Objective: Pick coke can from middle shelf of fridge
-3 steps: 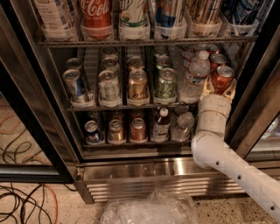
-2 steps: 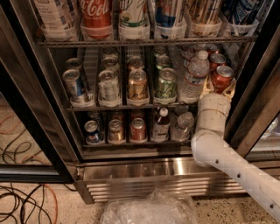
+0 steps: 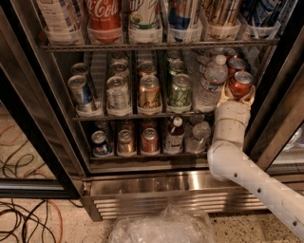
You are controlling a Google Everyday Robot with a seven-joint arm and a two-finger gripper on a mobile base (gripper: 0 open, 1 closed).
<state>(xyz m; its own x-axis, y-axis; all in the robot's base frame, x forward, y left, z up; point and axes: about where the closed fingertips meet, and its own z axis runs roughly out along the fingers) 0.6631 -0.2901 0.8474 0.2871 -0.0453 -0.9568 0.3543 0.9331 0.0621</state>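
Grasp step | gripper (image 3: 237, 95) at small red aluminium coke can (image 3: 240, 81), grey wire middle shelf (image 3: 118, 115) | closure: cannot tell | next: confirm hold, withdraw

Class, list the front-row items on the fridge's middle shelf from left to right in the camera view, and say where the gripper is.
Front row: blue can, silver can, gold-orange can, green can, water bottle, coke can; the gripper sits at the coke can, far right.

The tool (image 3: 236, 97) is mostly hidden behind its own wrist (image 3: 231, 118) at the coke can (image 3: 240, 83) (right end, middle shelf (image 3: 142, 115)); the top cans (image 3: 103, 14) are cut off.
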